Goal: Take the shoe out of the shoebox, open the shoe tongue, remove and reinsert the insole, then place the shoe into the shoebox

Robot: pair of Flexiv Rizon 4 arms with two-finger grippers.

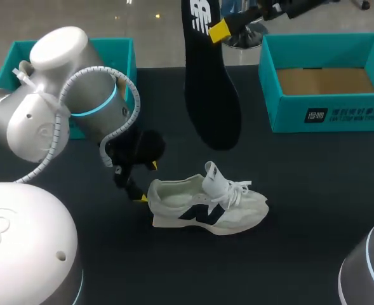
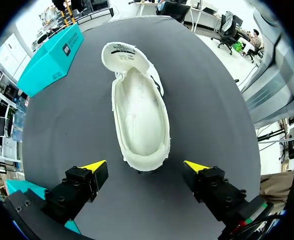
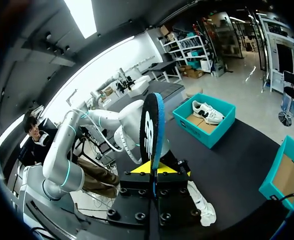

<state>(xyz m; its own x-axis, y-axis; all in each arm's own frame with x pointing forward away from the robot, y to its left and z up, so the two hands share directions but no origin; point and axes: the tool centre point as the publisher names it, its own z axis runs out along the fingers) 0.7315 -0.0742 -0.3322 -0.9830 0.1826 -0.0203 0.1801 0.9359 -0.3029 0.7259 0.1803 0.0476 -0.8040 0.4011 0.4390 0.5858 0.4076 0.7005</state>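
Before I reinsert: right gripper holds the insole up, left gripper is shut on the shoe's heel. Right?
No: the left gripper is open, its tips clear of the shoe on both sides of the heel, as the left wrist view shows. The right gripper does hold the insole up.

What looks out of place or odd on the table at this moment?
Only the black insole: it hangs in the air, pinched by the right gripper, not inside the white shoe, which stands upright. Nothing looks spilled or damaged.
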